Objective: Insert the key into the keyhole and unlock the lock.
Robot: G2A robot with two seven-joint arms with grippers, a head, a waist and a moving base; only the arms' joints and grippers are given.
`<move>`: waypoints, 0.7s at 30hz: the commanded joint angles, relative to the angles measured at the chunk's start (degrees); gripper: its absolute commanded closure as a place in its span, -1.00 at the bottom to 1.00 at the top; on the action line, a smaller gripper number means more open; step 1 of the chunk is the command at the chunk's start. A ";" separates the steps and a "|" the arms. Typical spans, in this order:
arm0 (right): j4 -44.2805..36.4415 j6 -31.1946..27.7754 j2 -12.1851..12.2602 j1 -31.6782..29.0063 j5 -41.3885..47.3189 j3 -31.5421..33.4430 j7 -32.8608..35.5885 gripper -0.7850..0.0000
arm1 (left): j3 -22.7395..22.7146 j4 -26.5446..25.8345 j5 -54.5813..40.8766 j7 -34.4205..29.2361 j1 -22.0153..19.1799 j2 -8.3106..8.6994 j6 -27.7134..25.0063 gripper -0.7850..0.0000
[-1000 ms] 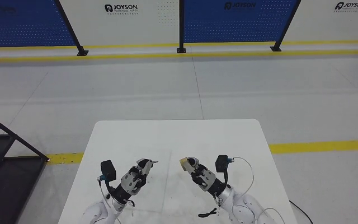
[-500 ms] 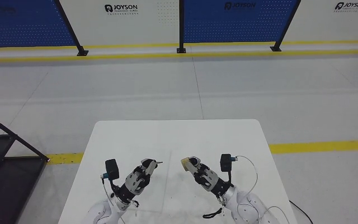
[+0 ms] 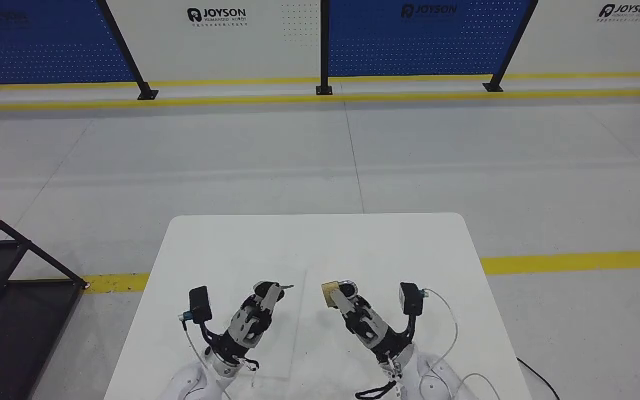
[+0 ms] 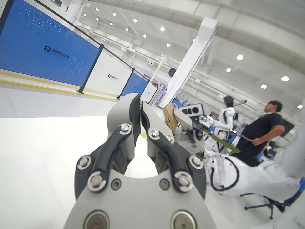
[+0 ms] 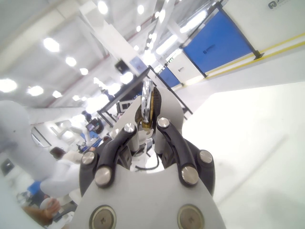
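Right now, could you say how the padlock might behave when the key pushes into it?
The padlock looks solid brass, so probably rigid and heavy for its size. Its shiny shackle may slip in the right gripper.

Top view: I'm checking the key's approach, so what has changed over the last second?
The left hand, shut on the key, shifted slightly toward the lock, narrowing the gap. The right hand re-angled, its wrist swinging back toward the near table edge, while the lock kept about its place. Both grips stayed; key and lock remain apart above the table.
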 commanded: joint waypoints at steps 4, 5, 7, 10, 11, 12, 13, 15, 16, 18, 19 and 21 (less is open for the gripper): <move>3.00 -0.85 -1.37 1.70 1.30 -3.34 -7.42 1.00 | 4.46 3.83 -1.52 5.41 -2.65 -1.03 -4.80 1.00; 3.68 -1.05 -1.61 2.14 1.25 -3.88 -8.27 1.00 | 5.20 4.70 -1.93 6.19 -3.12 -1.21 -6.05 1.00; 4.79 -1.78 -2.06 2.79 1.39 -4.84 -10.19 1.00 | 6.65 5.87 -3.00 7.81 -3.96 -1.60 -8.39 1.00; 6.06 -2.16 -2.41 3.59 0.92 -5.60 -10.82 1.00 | 8.06 7.63 -4.24 8.48 -5.13 -2.03 -10.43 1.00; 6.06 -2.16 -2.41 3.59 0.92 -5.60 -10.82 1.00 | 8.06 7.88 -4.03 8.35 -5.22 -2.07 -9.93 1.00; 6.06 -2.16 -2.41 3.59 0.92 -5.60 -10.82 1.00 | 8.06 7.88 -4.03 8.35 -5.22 -2.07 -9.93 1.00; 6.06 -2.16 -2.41 3.59 0.92 -5.60 -10.82 1.00 | 8.06 7.88 -4.03 8.35 -5.22 -2.07 -9.93 1.00; 6.06 -2.16 -2.41 3.59 0.92 -5.60 -10.82 1.00 | 8.06 7.88 -4.03 8.35 -5.22 -2.07 -9.93 1.00; 6.06 -2.16 -2.41 3.59 0.92 -5.60 -10.82 1.00 | 8.06 7.88 -4.03 8.35 -5.22 -2.07 -9.93 1.00; 6.06 -2.16 -2.41 3.59 0.92 -5.60 -10.82 1.00 | 8.06 7.88 -4.03 8.35 -5.22 -2.07 -9.93 1.00; 6.06 -2.16 -2.41 3.59 0.92 -5.60 -10.82 1.00 | 8.06 7.88 -4.03 8.35 -5.22 -2.07 -9.93 1.00; 6.06 -2.16 -2.41 3.59 0.92 -5.60 -10.82 1.00 | 8.06 7.88 -4.03 8.35 -5.22 -2.07 -9.93 1.00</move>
